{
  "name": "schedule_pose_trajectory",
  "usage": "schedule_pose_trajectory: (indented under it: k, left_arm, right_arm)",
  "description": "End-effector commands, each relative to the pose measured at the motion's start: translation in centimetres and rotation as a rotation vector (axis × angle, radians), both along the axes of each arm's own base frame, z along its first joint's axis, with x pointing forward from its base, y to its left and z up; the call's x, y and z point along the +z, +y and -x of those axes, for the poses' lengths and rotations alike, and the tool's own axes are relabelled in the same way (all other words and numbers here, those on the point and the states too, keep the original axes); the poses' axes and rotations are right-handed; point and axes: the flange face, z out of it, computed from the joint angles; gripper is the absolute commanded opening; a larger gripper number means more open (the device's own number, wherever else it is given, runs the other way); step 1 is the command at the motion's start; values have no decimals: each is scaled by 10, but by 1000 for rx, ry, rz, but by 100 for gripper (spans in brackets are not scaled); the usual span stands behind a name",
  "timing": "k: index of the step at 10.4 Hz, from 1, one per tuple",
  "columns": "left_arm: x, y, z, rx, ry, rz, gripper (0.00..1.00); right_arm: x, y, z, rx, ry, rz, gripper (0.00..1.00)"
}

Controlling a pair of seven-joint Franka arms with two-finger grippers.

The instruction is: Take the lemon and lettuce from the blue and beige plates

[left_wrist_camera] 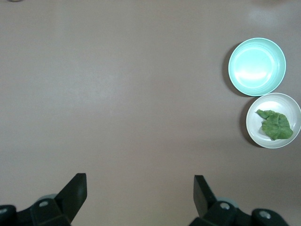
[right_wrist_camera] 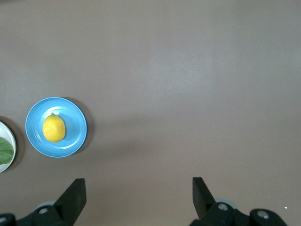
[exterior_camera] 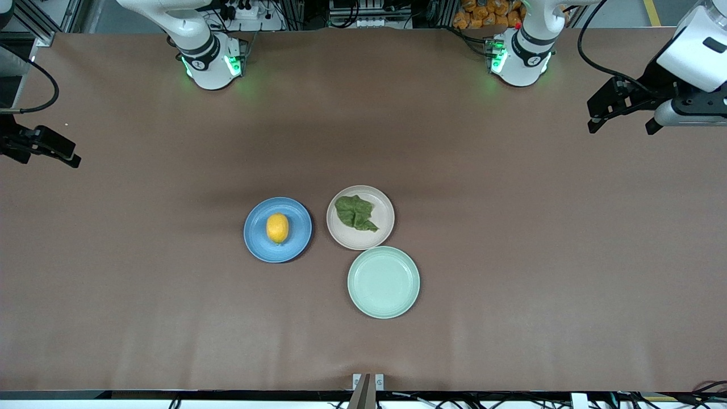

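Note:
A yellow lemon (exterior_camera: 277, 228) (right_wrist_camera: 53, 128) lies in the middle of the blue plate (exterior_camera: 257, 238) (right_wrist_camera: 75, 136). Beside it, toward the left arm's end, a dark green lettuce leaf (exterior_camera: 355, 212) (left_wrist_camera: 276, 125) rests on the beige plate (exterior_camera: 363, 238) (left_wrist_camera: 256, 127). My left gripper (exterior_camera: 623, 128) (left_wrist_camera: 140, 181) hangs open over bare table at its own end, well apart from both plates. My right gripper (exterior_camera: 48, 159) (right_wrist_camera: 138, 184) hangs open over bare table at the right arm's end. Neither holds anything.
A pale mint-green plate (exterior_camera: 383, 282) (left_wrist_camera: 257, 66) sits just nearer the front camera than the beige plate, almost touching it. The brown table top (exterior_camera: 511, 255) stretches wide around the three plates. Both arm bases stand along the table's edge farthest from the camera.

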Motion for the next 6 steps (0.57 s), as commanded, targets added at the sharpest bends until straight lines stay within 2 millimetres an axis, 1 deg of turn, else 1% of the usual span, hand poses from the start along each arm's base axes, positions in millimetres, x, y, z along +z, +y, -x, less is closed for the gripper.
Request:
schedule_pose_trajectory:
  k: [1,3,5,6]
  left_arm:
    - [4,1,3,-13,-6,5,100]
    - [-3,0,-1,-4,7,7,100]
    - [-4,-1,-2,-7,10,6,100]
    - [-14,-3,-4,-9,30,5,100]
  right_arm:
    - [5,-2,0,5,3,6,100]
    - [5,-3,0,3,3,6,100]
    - [5,-3,0,3,3,6,100]
    - [5,-3,0,3,5,5,100]
